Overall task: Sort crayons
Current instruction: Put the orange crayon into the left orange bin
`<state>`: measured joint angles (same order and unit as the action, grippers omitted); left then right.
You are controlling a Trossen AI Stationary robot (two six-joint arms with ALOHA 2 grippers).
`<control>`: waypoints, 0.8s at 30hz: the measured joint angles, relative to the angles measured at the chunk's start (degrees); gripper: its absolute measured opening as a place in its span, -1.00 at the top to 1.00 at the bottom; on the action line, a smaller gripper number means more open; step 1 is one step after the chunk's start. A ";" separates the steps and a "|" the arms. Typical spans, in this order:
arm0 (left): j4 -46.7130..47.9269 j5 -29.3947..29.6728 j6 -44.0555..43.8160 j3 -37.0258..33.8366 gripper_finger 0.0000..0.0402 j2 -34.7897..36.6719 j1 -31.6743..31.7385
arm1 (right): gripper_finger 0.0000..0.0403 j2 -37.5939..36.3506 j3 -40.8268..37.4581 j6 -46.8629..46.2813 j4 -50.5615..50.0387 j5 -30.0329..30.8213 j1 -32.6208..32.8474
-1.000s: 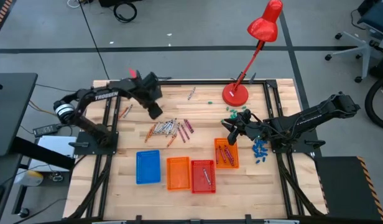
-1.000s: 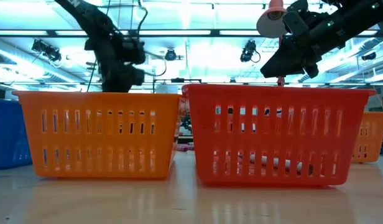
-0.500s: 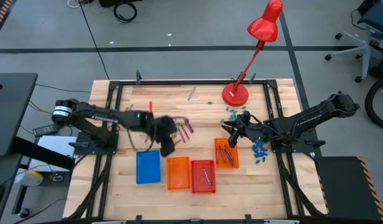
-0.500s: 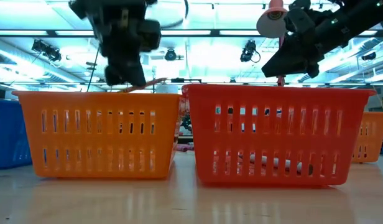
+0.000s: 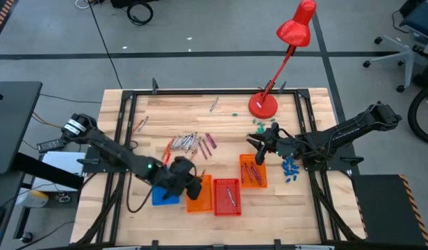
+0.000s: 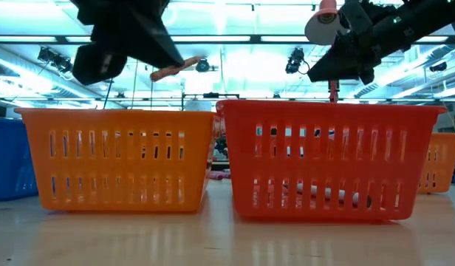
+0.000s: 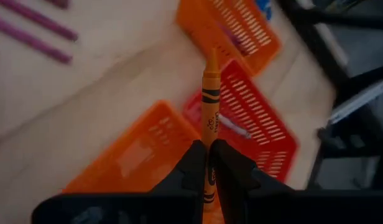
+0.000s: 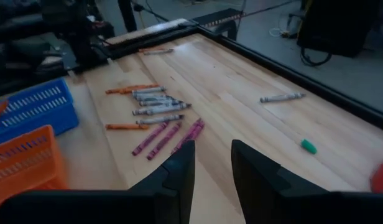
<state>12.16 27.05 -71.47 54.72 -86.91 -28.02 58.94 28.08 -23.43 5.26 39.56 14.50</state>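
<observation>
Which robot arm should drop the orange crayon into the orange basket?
The left. Its pincer already grips the orange crayon and hangs right over the orange basket. The right pincer is empty and open, waiting farther off above the other orange basket.

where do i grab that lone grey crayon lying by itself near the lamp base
Take the lone grey crayon at mid-length, coming straight down from above with the jaws across its thin width. It lies flat on the table, apart from the other crayons, so both long sides are free to pinch.
</observation>
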 joint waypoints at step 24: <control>0.09 2.75 -17.92 0.07 0.45 -7.30 -5.06 | 0.46 1.81 0.06 10.54 5.69 -9.05 -0.11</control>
<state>12.26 29.80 -89.38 54.78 -94.21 -33.08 60.75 28.14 -12.89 10.95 30.51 14.39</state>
